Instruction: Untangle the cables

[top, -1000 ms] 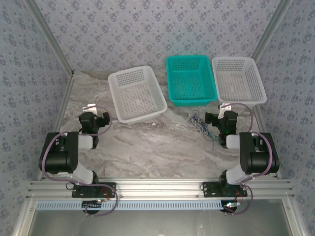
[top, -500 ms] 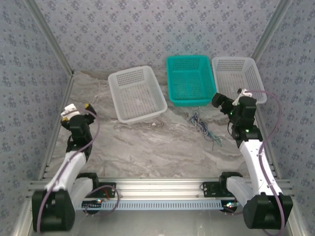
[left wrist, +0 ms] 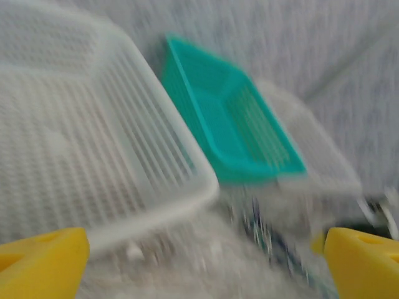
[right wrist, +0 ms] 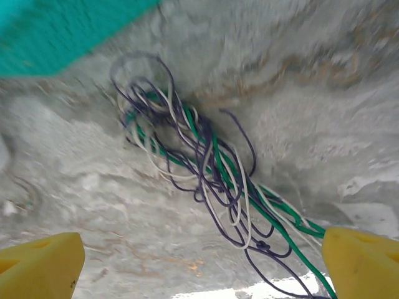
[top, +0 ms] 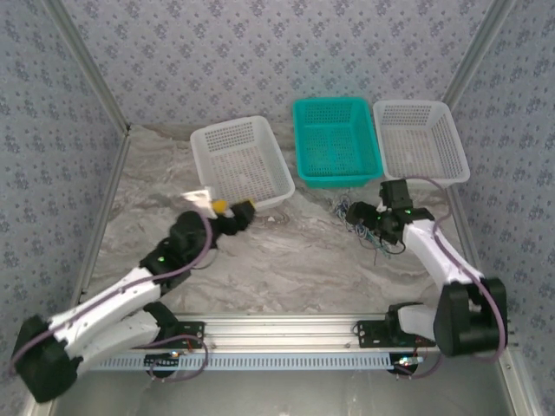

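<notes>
Cables [top: 365, 227], thin tangled purple, green & whitish wires, lie centre-right on marbled tabletop [top: 286, 260] in top view, below teal plastic basket [top: 336, 140]. Right gripper [top: 351, 213] is just beside them. Left gripper [top: 232, 211] sits mid-frame nr white mesh basket [top: 241, 165].

Left wrist: blurry, yellow fingers [left wrist: 40, 261] wide apart, empty.

Right wrist: tangle mid-frame, jaws spread wide, holding nothing.

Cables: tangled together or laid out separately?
Tangled. In the right wrist view the purple, green and whitish cables loop over and through one another in a single clump on the table.
</notes>
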